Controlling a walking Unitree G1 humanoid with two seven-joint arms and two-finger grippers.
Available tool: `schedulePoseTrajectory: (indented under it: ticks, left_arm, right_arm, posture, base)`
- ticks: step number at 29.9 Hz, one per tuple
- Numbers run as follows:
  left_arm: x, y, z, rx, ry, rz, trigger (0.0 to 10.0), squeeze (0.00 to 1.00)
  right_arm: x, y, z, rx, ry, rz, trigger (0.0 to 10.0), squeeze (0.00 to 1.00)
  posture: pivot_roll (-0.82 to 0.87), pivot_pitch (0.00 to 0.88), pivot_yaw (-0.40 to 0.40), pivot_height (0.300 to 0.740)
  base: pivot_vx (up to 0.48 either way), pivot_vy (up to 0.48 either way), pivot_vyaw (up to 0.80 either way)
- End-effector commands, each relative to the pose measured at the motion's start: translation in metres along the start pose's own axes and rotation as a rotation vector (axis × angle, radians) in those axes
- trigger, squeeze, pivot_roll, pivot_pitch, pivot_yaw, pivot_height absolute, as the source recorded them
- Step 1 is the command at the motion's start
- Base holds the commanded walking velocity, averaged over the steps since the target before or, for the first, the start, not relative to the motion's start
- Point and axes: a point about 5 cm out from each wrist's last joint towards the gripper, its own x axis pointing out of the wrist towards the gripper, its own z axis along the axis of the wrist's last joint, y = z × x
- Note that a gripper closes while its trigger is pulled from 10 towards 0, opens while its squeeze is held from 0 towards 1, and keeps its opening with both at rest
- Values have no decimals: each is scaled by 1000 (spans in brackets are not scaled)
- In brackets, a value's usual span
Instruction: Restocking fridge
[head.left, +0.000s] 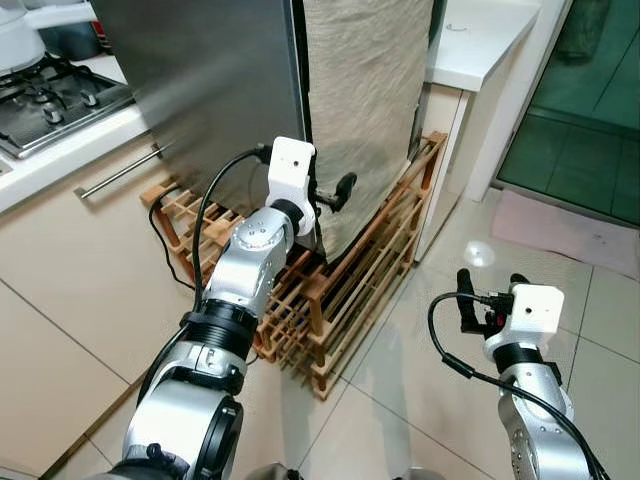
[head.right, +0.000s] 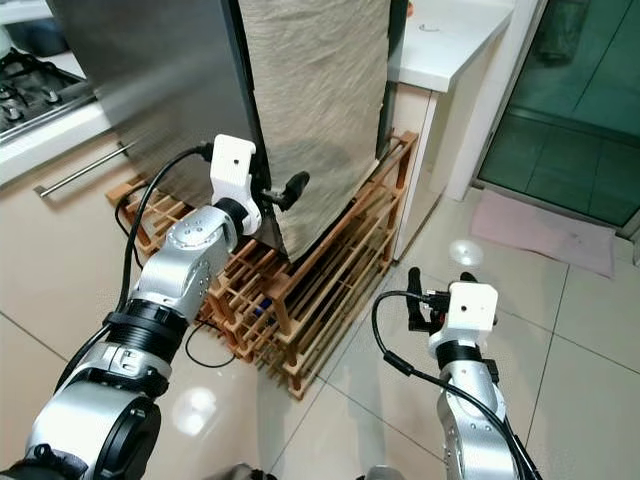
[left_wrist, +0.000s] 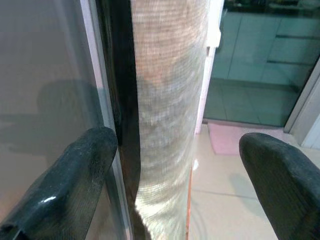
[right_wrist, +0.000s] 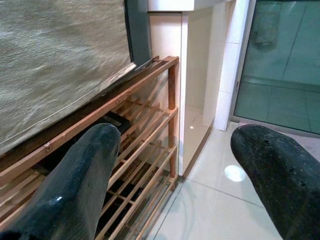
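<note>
The fridge stands ahead on a low wooden rack, with its brushed-steel door (head.left: 200, 80) facing left and a beige cloth (head.left: 365, 100) hanging over the face beside it. My left gripper (head.left: 330, 198) is raised to the corner where door and cloth meet. It is open, with one finger (left_wrist: 85, 170) in front of the steel door and the other finger (left_wrist: 280, 175) out past the cloth. The dark door gap (left_wrist: 122, 100) runs between them. My right gripper (head.left: 490, 285) is low over the floor tiles to the right, open and holding nothing, pointing towards the rack (right_wrist: 150, 100).
The slatted wooden rack (head.left: 350, 290) juts out under the fridge towards me, and a black cable (head.left: 165, 235) trails beside it. A gas hob (head.left: 50, 100) and a drawer handle (head.left: 115, 175) are on the left. On the right are a white counter (head.left: 480, 40), a glass door (head.left: 590, 100) and a mat (head.left: 560, 230).
</note>
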Motion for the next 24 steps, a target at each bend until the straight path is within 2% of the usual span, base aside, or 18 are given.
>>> schedulePoseTrajectory:
  ticks: [1,6,8,12,13,14,15,16,19,24]
  left_arm:
    - [5,0,9,19,-15,1,10000,0]
    - [11,2,13,6,-6,50,10000,0]
    - [15,1,13,-37,6,65,10000,0]
    - [19,-10,16,-75,-1,14,10000,0]
    - [19,-19,20,-65,-27,-50,10000,0]
    - [20,-39,25,-45,-63,-183,10000,0]
    - [20,-39,25,-45,-63,-183,10000,0]
    - [20,-48,26,-18,-80,-243,10000,0]
    - [18,-63,31,0,-121,-353,10000,0]
    - [14,-77,36,-8,-165,-478,10000,0]
  right_arm:
    - [-1,3,6,-1,-29,13,10000,0]
    - [-2,2,5,-5,-25,16,10000,0]
    - [-2,1,5,-7,-24,14,10000,0]
    - [-1,1,5,-7,-23,13,10000,0]
    - [0,1,5,-6,-24,15,10000,0]
    - [1,2,6,-5,-25,18,10000,0]
    - [1,2,6,-5,-25,18,10000,0]
    - [2,3,6,-5,-25,22,10000,0]
    - [2,4,4,-2,-16,35,10000,0]
    - [-4,5,-9,9,52,65,10000,0]
  posture:
    - [-205,0,92,725]
    - [-207,0,92,725]
    - [-206,0,92,725]
    - [-206,0,92,725]
    - [-206,0,92,725]
    - [-203,0,90,725]
    - [-203,0,90,725]
    - [-205,0,90,725]
    - [-206,0,91,725]
    - [-209,0,92,725]
  base:
    - [0,0,0]
    - [0,0,0]
    - [0,0,0]
    - [0,0,0]
    - [0,0,0]
    - [0,0,0]
    - [0,0,0]
    - [0,0,0]
    - [0,0,0]
    - [0,0,0]
